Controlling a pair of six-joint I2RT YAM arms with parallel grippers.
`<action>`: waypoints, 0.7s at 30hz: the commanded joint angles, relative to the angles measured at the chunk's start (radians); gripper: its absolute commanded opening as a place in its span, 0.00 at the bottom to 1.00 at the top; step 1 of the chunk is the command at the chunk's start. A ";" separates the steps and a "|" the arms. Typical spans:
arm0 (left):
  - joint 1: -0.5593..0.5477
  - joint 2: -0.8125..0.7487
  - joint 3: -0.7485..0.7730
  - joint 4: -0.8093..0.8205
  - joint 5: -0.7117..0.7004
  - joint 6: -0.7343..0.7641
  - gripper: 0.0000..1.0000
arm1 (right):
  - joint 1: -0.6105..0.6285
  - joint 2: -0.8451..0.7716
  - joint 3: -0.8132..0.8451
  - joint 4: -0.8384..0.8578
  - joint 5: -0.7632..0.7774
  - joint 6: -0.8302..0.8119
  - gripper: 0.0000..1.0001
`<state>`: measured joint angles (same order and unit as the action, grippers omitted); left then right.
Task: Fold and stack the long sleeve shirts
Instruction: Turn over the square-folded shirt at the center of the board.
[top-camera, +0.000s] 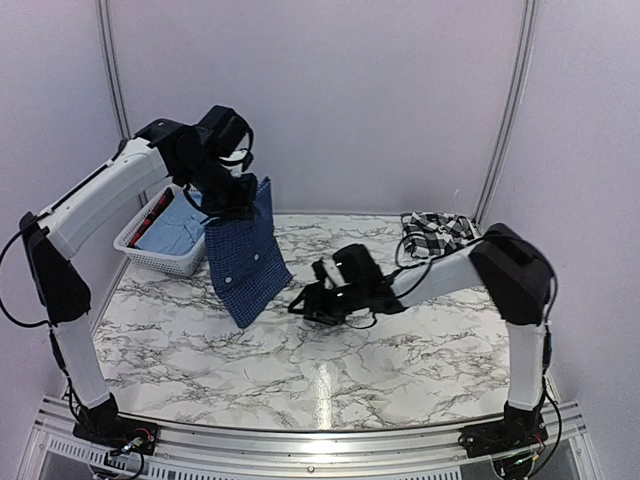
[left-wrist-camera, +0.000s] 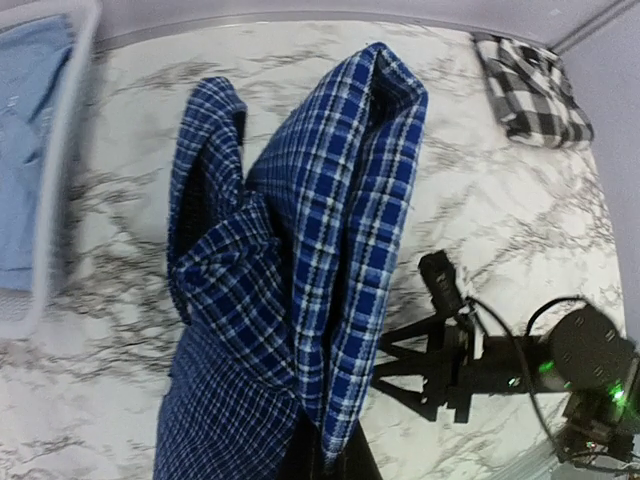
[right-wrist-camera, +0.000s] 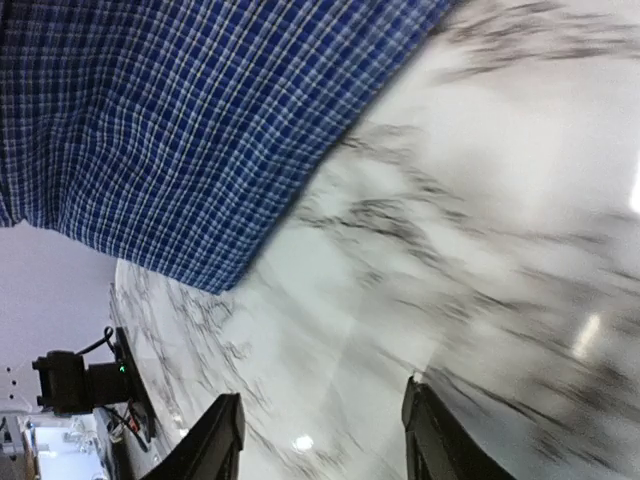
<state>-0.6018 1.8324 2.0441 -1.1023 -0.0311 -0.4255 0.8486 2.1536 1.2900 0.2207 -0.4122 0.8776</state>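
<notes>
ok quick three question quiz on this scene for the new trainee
1. True or false: the left pincer is holding up the blue checked shirt.
2. The right pincer is: A shut on that shirt, B open and empty, C out of view?
3. Where does the black-and-white plaid shirt lie?
Key: 1 true; 2 B; 3 at the far right corner of the table, apart from both pincers.
</notes>
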 joint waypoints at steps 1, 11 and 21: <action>-0.195 0.190 0.062 0.111 -0.037 -0.283 0.00 | -0.221 -0.373 -0.271 -0.135 0.012 -0.170 0.60; -0.495 0.634 0.361 0.278 -0.078 -0.474 0.43 | -0.325 -0.836 -0.474 -0.498 0.369 -0.246 0.71; -0.480 0.412 0.205 0.340 -0.178 -0.408 0.59 | -0.311 -0.832 -0.581 -0.390 0.269 -0.210 0.74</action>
<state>-1.1091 2.4153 2.3199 -0.7979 -0.1242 -0.8707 0.5106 1.3136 0.7418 -0.2264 -0.0994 0.6521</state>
